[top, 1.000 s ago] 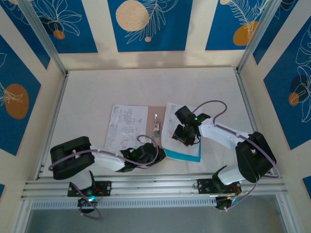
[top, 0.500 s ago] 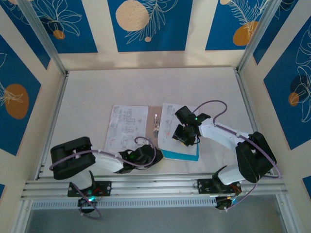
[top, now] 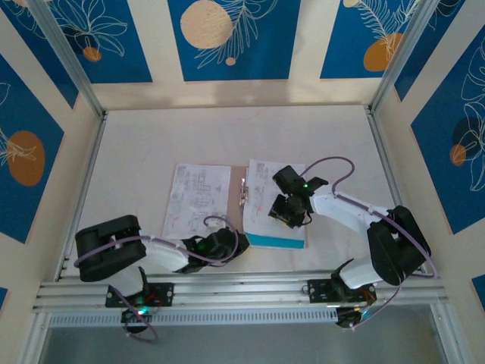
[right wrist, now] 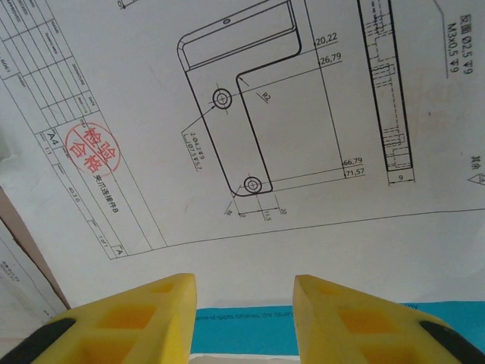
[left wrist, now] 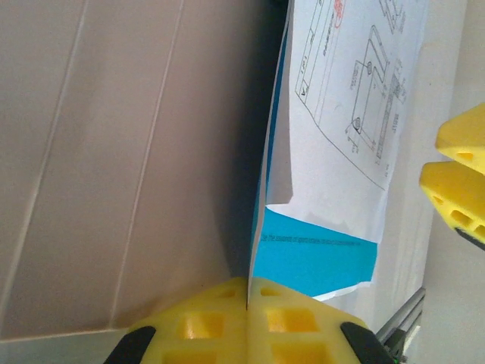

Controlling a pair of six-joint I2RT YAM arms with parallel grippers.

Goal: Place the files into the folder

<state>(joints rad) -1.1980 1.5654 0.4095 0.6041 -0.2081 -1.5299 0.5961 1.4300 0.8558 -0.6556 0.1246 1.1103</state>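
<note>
**Top external and wrist views: condition at inspection**

1. Table (top: 151, 152): pale surface, with all items grouped at its middle, towards the near edge.

2. Folder (top: 237, 211): pinkish-tan card, lying at the table's middle. From above it shows as a narrow strip between two lots of paper. In the left wrist view its plain creased surface (left wrist: 114, 152) sits at the left, with a dark shadow between it and the sheets to the right.

3. Left white sheet (top: 195, 199): printed with line drawings, flat, just left of the tan strip. Whether card lies beneath it cannot be told.

4. Right white sheet (top: 269, 199): printed drawing with a red stamp, lying on top of the cyan sheet (top: 274, 241). The cyan shows only as a band along the near edge, just right of the tan strip.

5. Right gripper (top: 286, 212): positioned over the right white sheet. In its wrist view the yellow fingers (right wrist: 129, 318) stand apart with nothing between them, and the drawing shows through the gap. Contact with the paper cannot be judged.

6. Left gripper (top: 227, 244): low at the folder's near edge. In its wrist view the fingers (left wrist: 197, 318) are pressed together, and the edge of the right-hand sheets runs into the seam between them, so it is pinched.

7. Metal clip (top: 244, 193): small, on the tan strip between the two lots of paper.
</note>
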